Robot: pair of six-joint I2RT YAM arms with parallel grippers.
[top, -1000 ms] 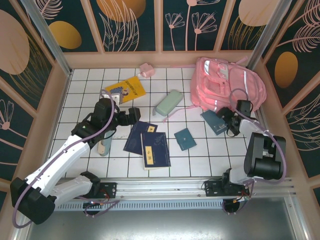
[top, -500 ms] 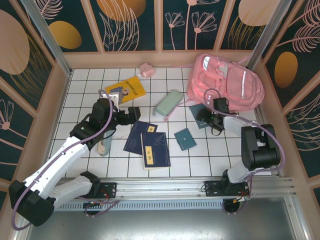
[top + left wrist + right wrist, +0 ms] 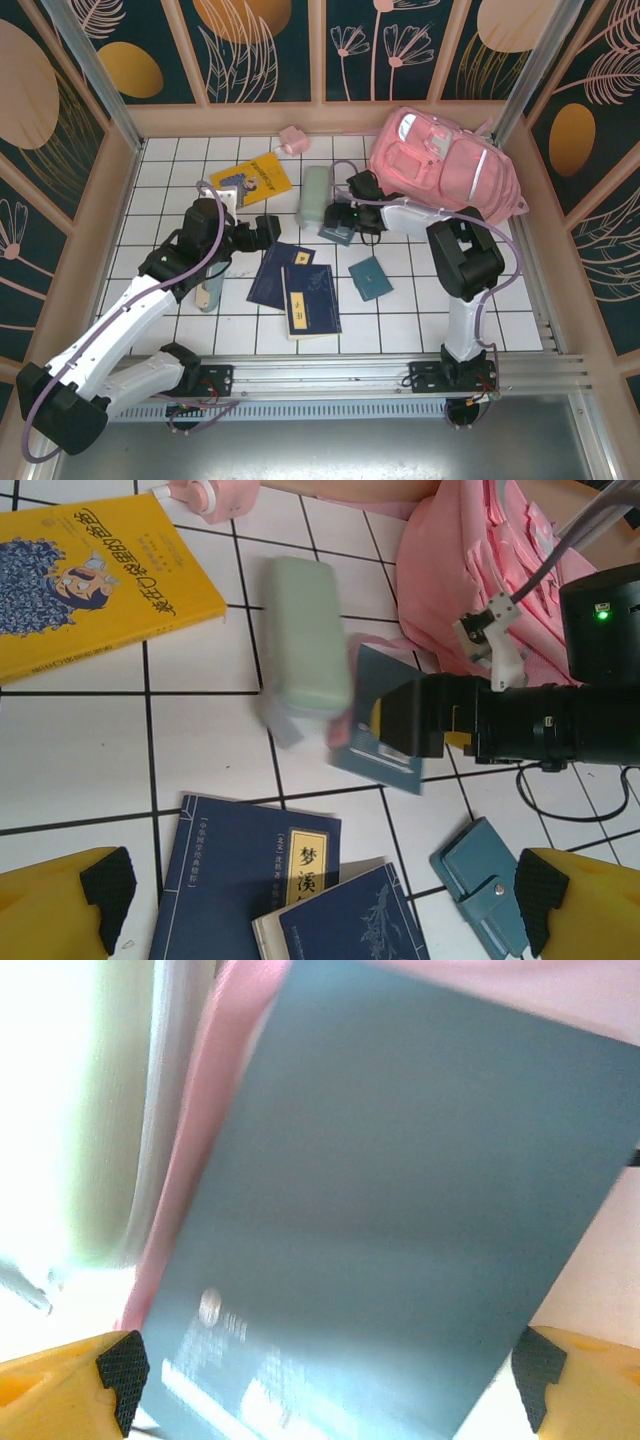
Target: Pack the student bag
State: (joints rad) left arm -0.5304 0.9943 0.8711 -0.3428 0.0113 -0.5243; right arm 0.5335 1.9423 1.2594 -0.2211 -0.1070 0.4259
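Pink and glossy at the upper right of the overhead view — the student bag [image 3: 445,165], lying on the white tiled table [image 3: 400,300] close against the far wall, front pockets facing up. Just left of its lower edge, the right gripper [image 3: 338,215], reaching toward frame centre over a teal booklet [image 3: 333,234]. From the right wrist, fingers [image 3: 122,1365] spread wide at the bottom corners, with that booklet spanning the gap between them. Blurred there, so cannot tell whether clamped on it or merely straddling it. Just beside the booklet on its left, a pale-green pencil case [image 3: 316,195], standing lengthwise up the frame; cannot tell whether touching. Left of centre, the left gripper [image 3: 268,226], jaws fully apart and holding nothing — sits near the top edge of two dark blue books [image 3: 295,285] overlapping at lower centre. Above it, a yellow book [image 3: 255,180]. At upper centre by the far wall, a small pink item [image 3: 292,138]. Right of the blue books, a small teal pouch [image 3: 370,278], lying apart from everything else.
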